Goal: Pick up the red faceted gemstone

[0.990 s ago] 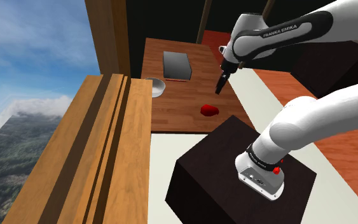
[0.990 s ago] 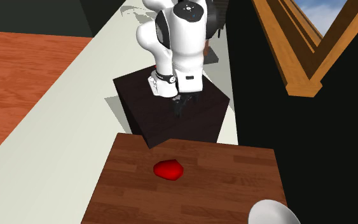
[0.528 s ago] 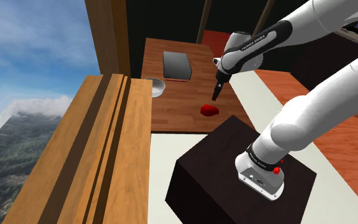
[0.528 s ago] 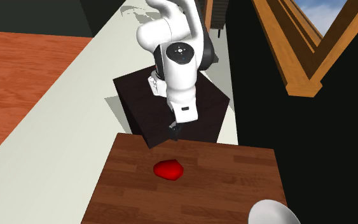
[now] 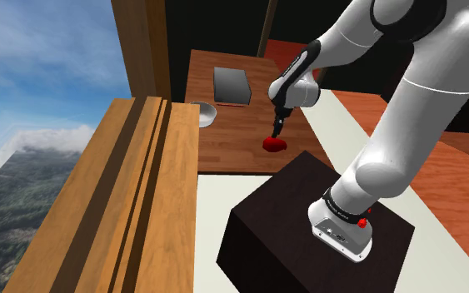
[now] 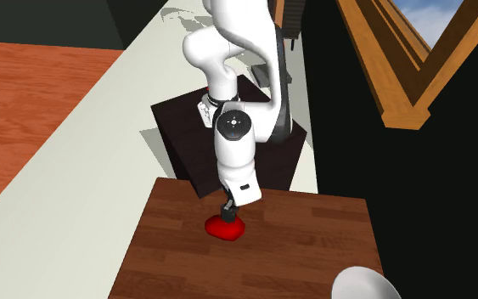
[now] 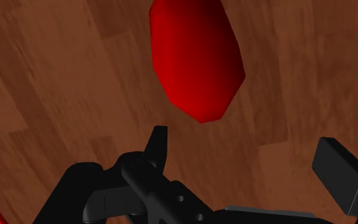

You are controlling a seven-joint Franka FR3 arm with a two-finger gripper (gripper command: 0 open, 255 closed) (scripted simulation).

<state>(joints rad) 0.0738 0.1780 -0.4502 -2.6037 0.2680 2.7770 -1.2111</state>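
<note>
Shoulder view, item listing.

Item 1: red gemstone. It lies flat on the wooden table, toward the table's 5 o'clock corner, near the edge that faces the dark stand. Its position is unchanged from one second ago.

Item 2: gripper. It stands just above the gemstone, at about the stone's 12 o'clock. One second ago it hung well above the table, and half a second ago it was lower. Now its tip nearly meets the stone.

Item 3: white bowl, at 10 o'clock from the gemstone, well apart. Untouched.

Item 4: grey box, at 11 o'clock from the gemstone, farther off. Untouched.

Second exterior view: gripper directly over the gemstone, forearm upright above it. Contact cannot be told.

Wrist view: gripper with its fingers spread wide and nothing between them. The gemstone lies beyond the fingertips, offset toward one finger, not yet within the gap.

Assessment: the descent is nearly done and the grasp is not yet made. The stone probably still needs centring between the fingers before they close. Its sloped facets may let it slip.
</note>
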